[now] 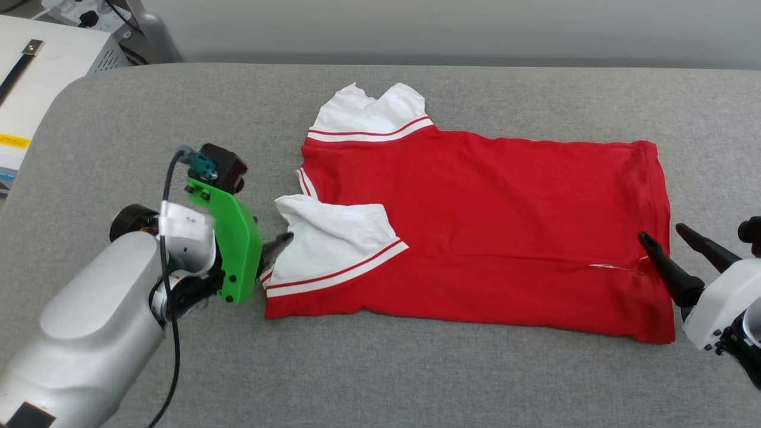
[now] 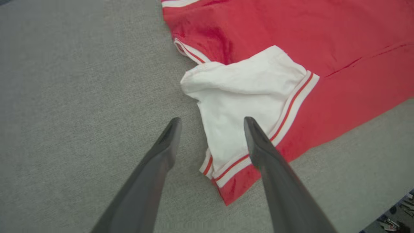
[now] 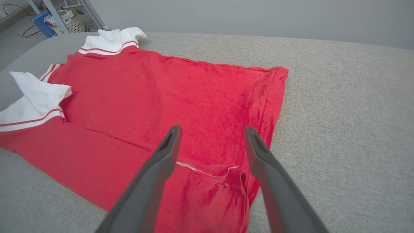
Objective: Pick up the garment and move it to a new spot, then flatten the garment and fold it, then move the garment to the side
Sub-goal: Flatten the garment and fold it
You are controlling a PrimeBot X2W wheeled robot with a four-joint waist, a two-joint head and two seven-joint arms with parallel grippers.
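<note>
The shirt (image 1: 487, 220) lies spread out on the gray cushion (image 1: 416, 380), red with white sleeves. The long edge nearest the robot is doubled over onto the body.

The left gripper (image 2: 212, 120) stands with its fingers spread wide, gripping nothing. In its own wrist view, one finger hangs over the striped cuff of the near sleeve and the other over bare cushion just beside the cloth. The sleeve lies directly ahead of the tips. I cannot tell whether the finger touches the cloth. In the head view, a green bracket (image 1: 238, 249) hides most of these fingers. A single dark tip pokes out against the sleeve.

The right gripper (image 1: 661, 232) is also spread open and holds nothing. Its fingers reach over the hem end of the shirt. Its wrist view shows a thin white line of stitching (image 3: 207, 170) on the fold between the two fingers, with puckered cloth around it. The head view gives that only as a faint streak. Beyond the tips, the red body runs off to the far sleeve.
</note>
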